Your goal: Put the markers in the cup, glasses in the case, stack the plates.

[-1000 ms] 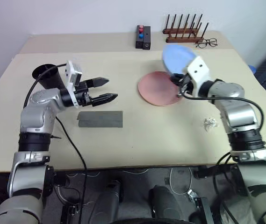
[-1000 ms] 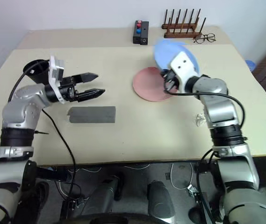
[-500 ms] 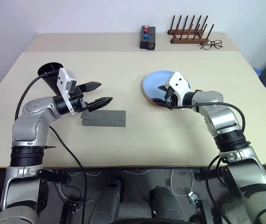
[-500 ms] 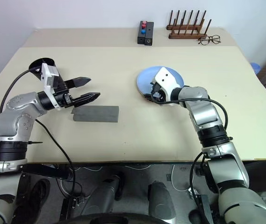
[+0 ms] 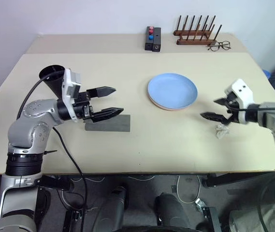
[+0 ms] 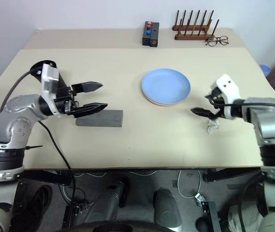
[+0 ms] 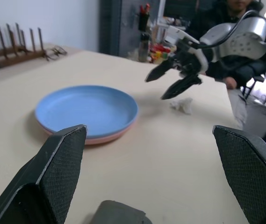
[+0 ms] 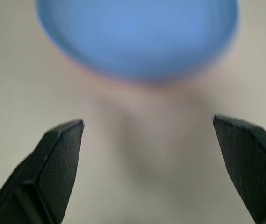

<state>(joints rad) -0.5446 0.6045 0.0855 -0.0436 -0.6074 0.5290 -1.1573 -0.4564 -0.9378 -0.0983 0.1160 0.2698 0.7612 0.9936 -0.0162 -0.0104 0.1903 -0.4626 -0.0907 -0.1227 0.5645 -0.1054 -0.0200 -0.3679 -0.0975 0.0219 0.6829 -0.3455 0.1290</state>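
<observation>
Plates (image 5: 172,91) were stacked, blue one on the pink, mid tabletop (image 5: 142,140). Next job looked like the crumpled scrap, with the grey case (image 5: 107,124) lying long-ways side to side, right under the left end effector (image 5: 111,100), whose fingers were spread wide and empty. The right end effector (image 5: 215,109), also spread and empty, hung far off by that scrap (image 5: 221,130).

Robot lab: bare beige table (image 5: 127,145), cluttered shelves (image 7: 156,32), seated person (image 7: 231,28) behind.
</observation>
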